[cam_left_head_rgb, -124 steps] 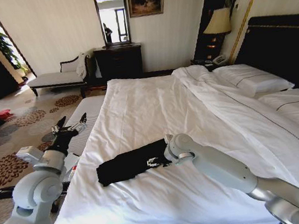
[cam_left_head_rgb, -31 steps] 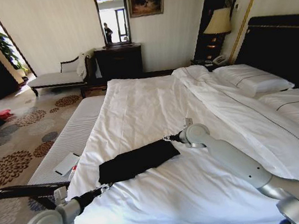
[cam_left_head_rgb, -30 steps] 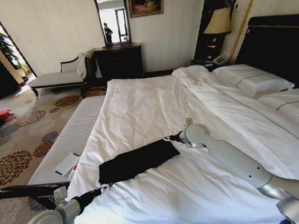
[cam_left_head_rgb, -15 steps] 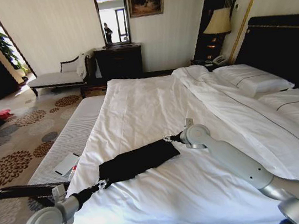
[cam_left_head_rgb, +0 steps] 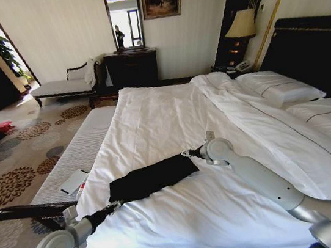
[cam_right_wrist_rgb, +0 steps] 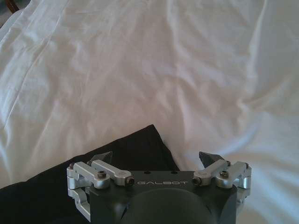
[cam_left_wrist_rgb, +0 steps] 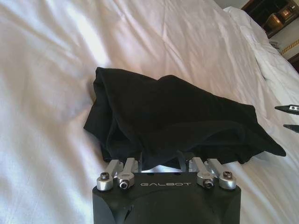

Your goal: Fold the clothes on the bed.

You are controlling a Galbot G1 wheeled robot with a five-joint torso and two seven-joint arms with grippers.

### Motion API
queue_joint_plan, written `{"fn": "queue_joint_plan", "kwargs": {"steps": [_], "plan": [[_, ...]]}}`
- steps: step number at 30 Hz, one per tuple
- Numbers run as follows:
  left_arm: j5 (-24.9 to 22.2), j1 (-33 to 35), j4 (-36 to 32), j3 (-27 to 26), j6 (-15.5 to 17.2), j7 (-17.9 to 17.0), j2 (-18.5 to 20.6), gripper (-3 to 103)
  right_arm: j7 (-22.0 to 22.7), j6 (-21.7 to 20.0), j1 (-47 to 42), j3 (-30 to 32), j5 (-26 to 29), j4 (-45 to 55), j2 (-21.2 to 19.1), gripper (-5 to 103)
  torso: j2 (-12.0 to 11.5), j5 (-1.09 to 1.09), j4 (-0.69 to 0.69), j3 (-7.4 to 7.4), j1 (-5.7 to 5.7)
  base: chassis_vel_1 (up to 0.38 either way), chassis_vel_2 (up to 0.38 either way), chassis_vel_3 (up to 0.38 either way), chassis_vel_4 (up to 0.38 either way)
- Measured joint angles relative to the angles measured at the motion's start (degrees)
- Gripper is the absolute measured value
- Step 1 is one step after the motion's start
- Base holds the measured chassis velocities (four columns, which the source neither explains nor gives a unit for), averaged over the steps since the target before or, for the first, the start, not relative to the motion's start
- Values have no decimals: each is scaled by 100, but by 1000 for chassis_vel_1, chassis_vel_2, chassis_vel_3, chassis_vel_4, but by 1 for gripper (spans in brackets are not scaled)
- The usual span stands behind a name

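The clothes (cam_left_head_rgb: 151, 178) are one black garment folded into a long strip near the front left of the white bed (cam_left_head_rgb: 170, 111). My left gripper (cam_left_head_rgb: 116, 203) sits at the strip's left end. In the left wrist view the left gripper (cam_left_wrist_rgb: 161, 161) is half open, closing on the edge of the clothes (cam_left_wrist_rgb: 173, 112), its tips buried in black cloth. My right gripper (cam_left_head_rgb: 186, 153) is at the strip's right end. In the right wrist view the right gripper (cam_right_wrist_rgb: 155, 157) stands open, straddling a corner of the clothes (cam_right_wrist_rgb: 135, 144) over the sheet (cam_right_wrist_rgb: 163, 70).
A striped bench (cam_left_head_rgb: 80, 151) runs along the bed's left side with a flat white object (cam_left_head_rgb: 73, 181) on it. Pillows (cam_left_head_rgb: 278, 89) and a dark headboard (cam_left_head_rgb: 316, 53) are at the far right. A dresser (cam_left_head_rgb: 131, 67) and a chaise (cam_left_head_rgb: 64, 86) stand by the back wall.
The left arm came down from above the bench to the garment's left end. The right gripper shifted from on the garment to its right end, and the strip now lies longer.
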Motion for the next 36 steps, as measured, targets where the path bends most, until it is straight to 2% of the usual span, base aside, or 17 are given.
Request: {"fn": "queue_joint_plan", "kwargs": {"steps": [1,3,6,10,12,16,21,24,28,36], "plan": [[0,0,0,0,0,0,0,43,0,0,0,0,0,0,0,100,0,0,0,0,0,0,0,0,0],[28,13,1,0,-17,31,4,32,0,15,-2,0,-24,1,1,100,0,0,0,0,0,0,0,0,0],[41,32,1,-13,-25,47,29,26,0,24,-2,-4,-37,3,3,100,0,0,0,0,0,0,0,0,0],[91,71,1,-54,-35,59,106,5,0,36,2,-12,-65,3,10,100,0,0,0,0,0,0,0,0,0],[112,82,2,-57,-38,59,125,2,-1,40,3,-17,-85,2,13,100,0,0,0,0,0,0,0,0,0],[130,101,3,-58,-40,59,146,0,-4,44,3,-25,-119,-1,16,100,0,0,0,0,0,0,0,0,0],[169,184,-48,-160,37,-125,318,0,-11,48,4,-27,-142,-17,9,100,0,-1,0,0,0,0,0,0,0],[170,221,-120,-336,101,-249,605,0,-21,49,10,-27,-171,-51,7,100,0,-1,-1,0,0,0,0,0,0],[160,193,-138,-390,136,-365,748,0,-41,49,15,-37,-209,-71,15,100,0,0,-1,0,0,0,0,0,0],[321,140,-105,-253,154,-504,658,2,-217,55,-1,-66,-432,-236,33,100,0,0,1,0,0,0,0,0,0]]}}
